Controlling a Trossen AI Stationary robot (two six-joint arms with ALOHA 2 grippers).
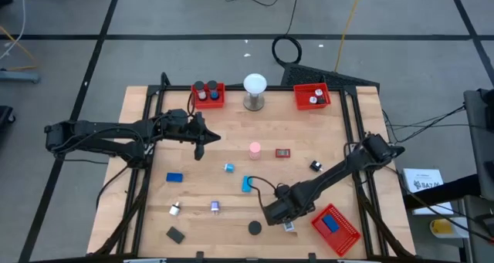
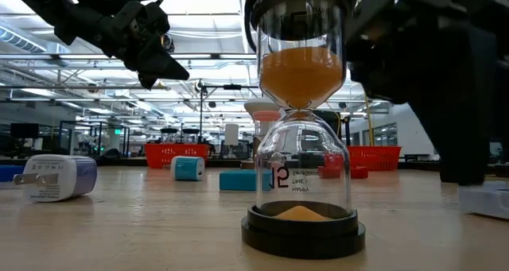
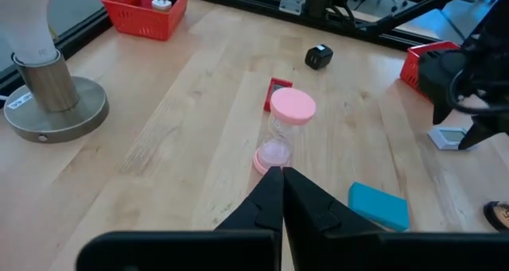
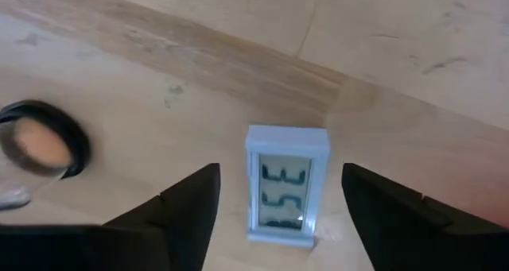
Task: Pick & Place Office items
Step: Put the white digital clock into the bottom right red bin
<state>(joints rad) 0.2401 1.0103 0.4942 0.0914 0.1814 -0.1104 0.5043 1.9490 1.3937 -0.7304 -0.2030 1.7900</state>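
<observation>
A small white digital clock (image 4: pixel 286 183) lies flat on the table near its front edge, display up. My right gripper (image 4: pixel 280 180) hangs over it, pointing down and open. One finger stands on each side of the clock, clear of it. In the high view this gripper (image 1: pixel 284 218) is at front centre, beside a black hourglass (image 2: pixel 302 128) holding orange sand. My left gripper (image 3: pixel 280 193) is shut and empty above the table's left middle (image 1: pixel 199 143). It points toward a pink hourglass (image 3: pixel 282 132). Other office items lie scattered: a teal block (image 1: pixel 247 184), a blue block (image 1: pixel 174 177), a black cube (image 1: pixel 316 166) and a white plug (image 2: pixel 56 178).
A red mesh tray (image 1: pixel 336 228) holding a blue item sits at the front right, close to my right arm. Two more red trays (image 1: pixel 208 95) (image 1: pixel 312 97) flank the white globe (image 1: pixel 255 89) at the far edge. A small red item (image 1: pixel 282 152) lies beside the pink hourglass.
</observation>
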